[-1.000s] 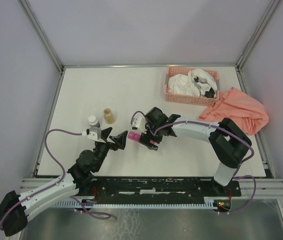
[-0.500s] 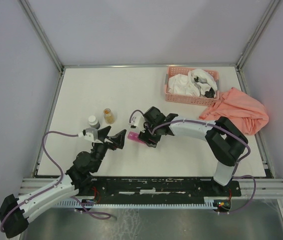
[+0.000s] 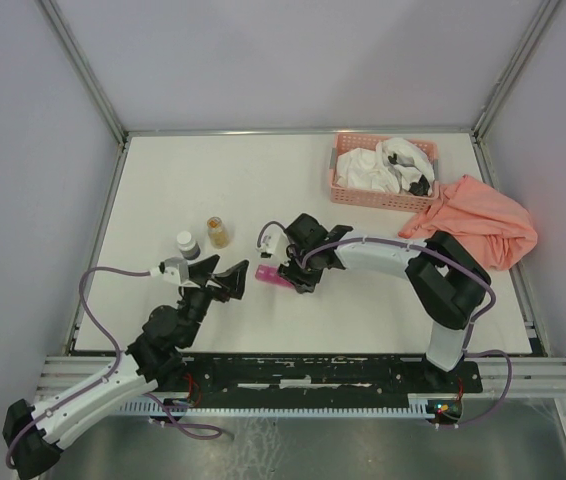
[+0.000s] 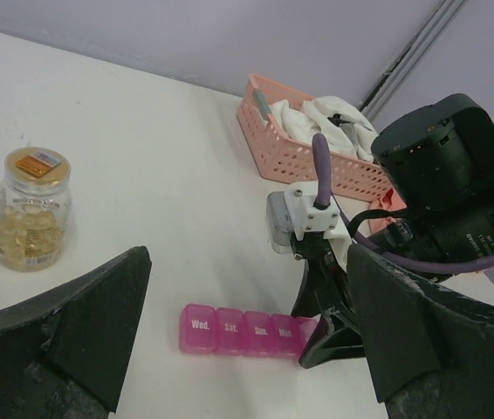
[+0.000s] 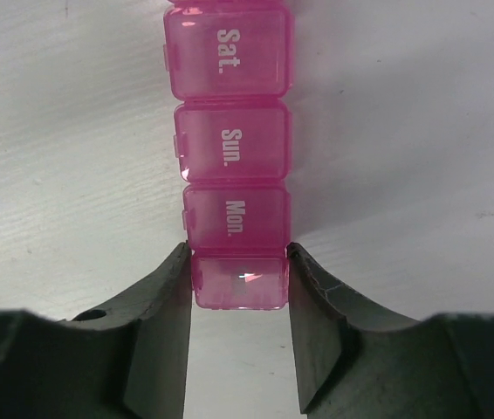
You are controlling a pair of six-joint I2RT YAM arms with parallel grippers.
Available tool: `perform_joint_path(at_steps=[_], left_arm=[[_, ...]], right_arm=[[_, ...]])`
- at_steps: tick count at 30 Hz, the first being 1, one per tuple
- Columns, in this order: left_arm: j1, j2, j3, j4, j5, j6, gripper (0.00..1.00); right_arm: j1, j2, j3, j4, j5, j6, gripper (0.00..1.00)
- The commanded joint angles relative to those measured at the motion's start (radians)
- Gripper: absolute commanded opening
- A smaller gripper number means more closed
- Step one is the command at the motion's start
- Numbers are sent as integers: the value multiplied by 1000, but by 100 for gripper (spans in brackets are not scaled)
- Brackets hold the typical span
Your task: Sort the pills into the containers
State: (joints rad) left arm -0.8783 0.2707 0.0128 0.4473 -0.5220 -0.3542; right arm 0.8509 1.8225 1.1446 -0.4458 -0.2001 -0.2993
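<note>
The magenta pill organizer [image 3: 266, 273] lies flat on the white table, lids shut. In the right wrist view its compartments [image 5: 233, 140] read Sat., Sun., Mon. My right gripper [image 5: 236, 266] is shut on the unlabelled end compartment, one finger on each side. It also shows in the top view [image 3: 289, 279] and the left wrist view [image 4: 330, 325]. My left gripper [image 4: 256, 349] is open and empty, just left of the strip [image 4: 245, 330], which lies beyond its fingers. In the top view the left gripper [image 3: 227, 281] sits beside the strip's free end. Yellow pills fill the amber bottle [image 4: 30, 209].
The amber bottle [image 3: 219, 232] and a small white-capped bottle [image 3: 187, 243] stand behind my left gripper. A salmon lattice basket [image 3: 341, 188] with white items sits at the back right. An orange cloth [image 3: 475, 222] lies beside it.
My right gripper has closed and now sits at the strip's right end. My left gripper has barely moved.
</note>
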Motion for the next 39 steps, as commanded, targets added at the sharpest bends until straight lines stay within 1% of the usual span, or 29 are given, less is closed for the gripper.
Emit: perform_joint_path(at_steps=[1,4,8,11,16,20,24,27,32,39], left_arm=[[-1,-42,-75,-86,19,-166,100],[-1,-62,-72,-112,82,-280,99],[0,-77,-81,-87,165,-450,98],[0,-75,-72,-55,217,-521,98],[-1,-32,-43,13,236,-591,99],[-1,71,-8,80,269,-605,99],[-1,211,46,110,315,-624,99],[0,314,70,161,354,-642,99],[0,460,84,319,427,-668,98],[0,592,125,407,479,-698,96]], right_arm=[[3,-43,46,-18,-4,-23,39],[-14,-93,36,-24,-48,-44,33],[-41,-175,20,-42,-102,-95,30],[-64,-246,-1,-57,-129,-139,28],[-85,-357,-24,-111,-176,-222,27],[-94,-427,-32,-152,-225,-280,27],[-94,-472,-38,-184,-248,-332,27],[-95,-496,-42,-201,-273,-358,27],[-92,-503,-44,-215,-271,-377,27],[-63,-516,-57,-214,-259,-410,26]])
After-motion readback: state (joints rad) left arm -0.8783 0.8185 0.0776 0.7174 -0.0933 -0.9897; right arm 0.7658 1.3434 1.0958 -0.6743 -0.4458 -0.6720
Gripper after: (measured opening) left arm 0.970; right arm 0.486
